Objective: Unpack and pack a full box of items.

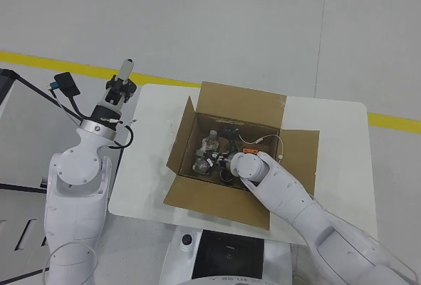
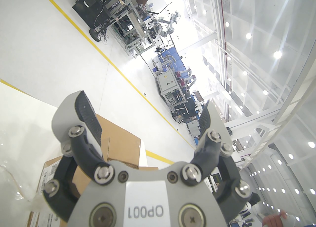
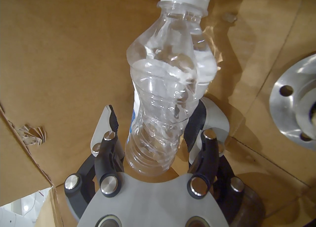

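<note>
Straddling a clear plastic bottle (image 3: 167, 72), the right gripper (image 3: 150, 116) sits down inside the cardboard box (image 1: 242, 100), jaws apart, one pad against the bottle, the other just clear; the bottle seems empty and dented, so likely very light, thin-walled and slick; a gentle clamp on its ribbed lower body looks safest; a metal flange (image 3: 291, 99) lies near it on the box floor; the left gripper (image 2: 145, 119) is spread wide beside the white table (image 1: 153, 142); a yellow line (image 1: 46, 60) crosses the pale floor.
</note>
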